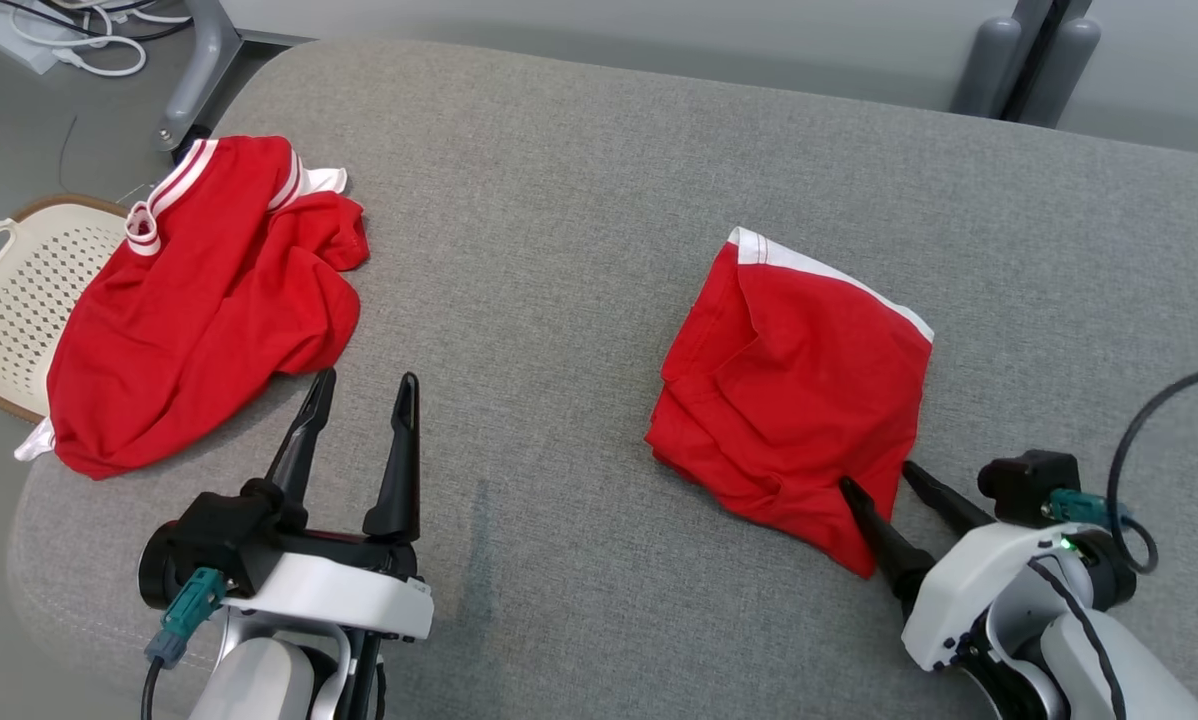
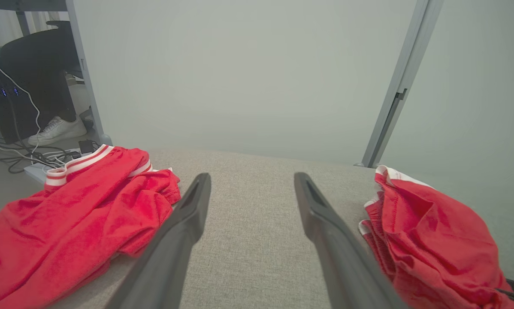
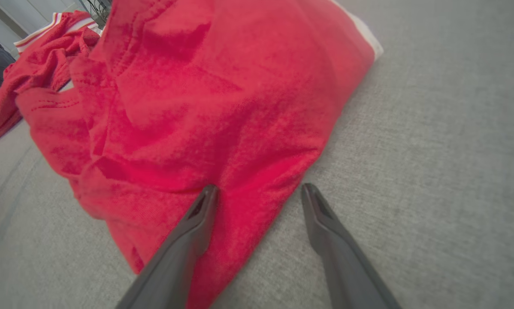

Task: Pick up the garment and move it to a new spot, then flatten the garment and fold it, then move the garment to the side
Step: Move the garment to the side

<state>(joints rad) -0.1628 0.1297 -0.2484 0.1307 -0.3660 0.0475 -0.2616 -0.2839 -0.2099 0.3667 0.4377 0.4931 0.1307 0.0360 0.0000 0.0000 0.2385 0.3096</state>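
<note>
Surface: a grey upholstered cushion, coarse weave, rounded corners.
Task garment: I see the folded red garment at 3 o'clock on the cushion. It is a soft, rumpled, rough square with a white band on its far edge.
Right gripper: jaws apart at that garment's 5 o'clock corner, one finger over red cloth, the other over bare cushion.
Left gripper: jaws apart over bare cushion.
Crumpled red garment: heaped at 9 o'clock, with white-striped ribbed trim, overhanging a cream perforated basket.
</note>
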